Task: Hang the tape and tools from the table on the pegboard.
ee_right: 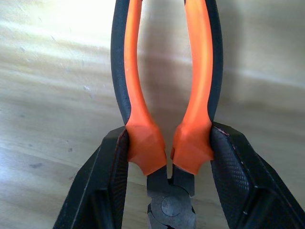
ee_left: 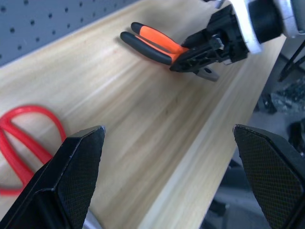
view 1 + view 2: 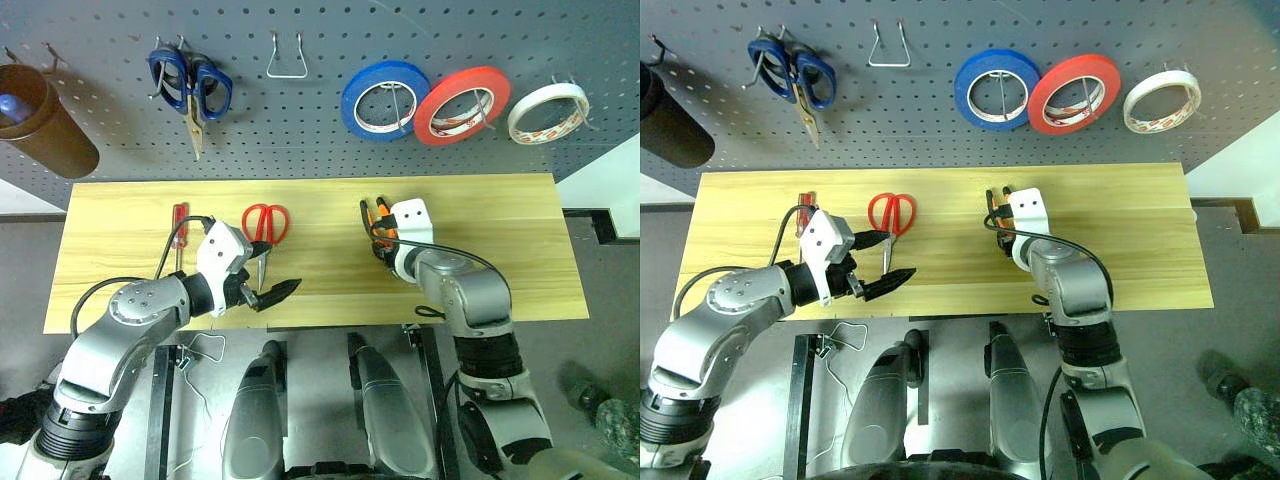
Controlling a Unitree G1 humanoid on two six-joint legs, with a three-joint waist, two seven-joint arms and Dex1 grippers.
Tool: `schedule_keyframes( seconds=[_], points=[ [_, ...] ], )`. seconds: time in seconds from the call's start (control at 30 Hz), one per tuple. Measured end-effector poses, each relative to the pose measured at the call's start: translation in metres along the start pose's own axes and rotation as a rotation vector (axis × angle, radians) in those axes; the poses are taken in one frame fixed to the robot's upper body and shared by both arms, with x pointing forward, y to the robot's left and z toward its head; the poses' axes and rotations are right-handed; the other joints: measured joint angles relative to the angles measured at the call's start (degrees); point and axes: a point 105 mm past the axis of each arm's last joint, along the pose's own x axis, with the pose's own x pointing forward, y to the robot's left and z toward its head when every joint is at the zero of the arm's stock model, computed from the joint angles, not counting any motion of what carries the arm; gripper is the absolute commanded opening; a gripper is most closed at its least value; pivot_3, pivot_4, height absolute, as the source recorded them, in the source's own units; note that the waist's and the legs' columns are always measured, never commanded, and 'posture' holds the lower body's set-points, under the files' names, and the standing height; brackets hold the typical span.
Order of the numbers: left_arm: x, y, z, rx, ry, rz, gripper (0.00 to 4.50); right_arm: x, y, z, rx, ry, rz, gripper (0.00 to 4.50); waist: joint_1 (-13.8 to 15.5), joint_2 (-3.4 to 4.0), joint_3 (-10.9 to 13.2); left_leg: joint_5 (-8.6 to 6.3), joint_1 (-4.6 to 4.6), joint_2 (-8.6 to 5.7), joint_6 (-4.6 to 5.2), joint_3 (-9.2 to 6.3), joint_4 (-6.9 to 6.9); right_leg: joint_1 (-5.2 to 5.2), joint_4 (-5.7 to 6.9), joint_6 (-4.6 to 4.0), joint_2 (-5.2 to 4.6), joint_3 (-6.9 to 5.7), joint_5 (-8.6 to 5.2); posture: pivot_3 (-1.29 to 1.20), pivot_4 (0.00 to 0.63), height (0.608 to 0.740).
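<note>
The right wrist view gives what the head views hide: the right gripper has both black fingers clamped on the orange-and-black-handled pliers, just above the pivot, over the long light-wood table. The left wrist view shows the left gripper with fingers wide apart, holding nothing.

Lying on the table: one pair of red-handled scissors and one thin red-handled screwdriver.

On the dark grey pegboard: three tape rolls, blue, red and white-cream, plus one pair of blue-handled scissors.
</note>
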Motion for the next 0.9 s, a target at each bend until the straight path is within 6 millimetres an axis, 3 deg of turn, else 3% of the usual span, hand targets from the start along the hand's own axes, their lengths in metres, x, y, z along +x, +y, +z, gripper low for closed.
schedule_keyframes(
  seconds=[0.2,0.43,0.9],
  points=[
    [0.003,0.005,0.01,0.006,-0.078,0.008,4.5,-0.022,-0.01,0.006,-0.022,-0.064,0.037,2.1,0.26,-0.03,-0.02,0.13,-0.47,-0.02,-0.24,0.01,0.1,-0.45,0.06,0.0,-0.02,0.0,0.02,0.07,0.42,0.721],
    [0.004,0.01,0.027,0.025,-0.192,0.007,4.5,-0.054,0.001,0.016,-0.046,-0.178,0.223,2.1,0.34,-0.07,-0.06,0.11,-0.48,-0.04,-0.19,0.01,0.15,-0.42,0.07,0.0,-0.04,-0.01,0.04,0.07,0.396,0.721],
    [-0.001,0.024,0.043,0.05,-0.345,0.05,4.5,-0.13,0.024,0.076,-0.026,-0.586,0.608,2.1,0.43,-0.34,-0.34,0.14,-0.46,-0.04,-0.21,-0.01,0.36,-0.36,0.24,-0.01,-0.04,-0.04,0.14,0.08,0.347,0.721]
  ],
)
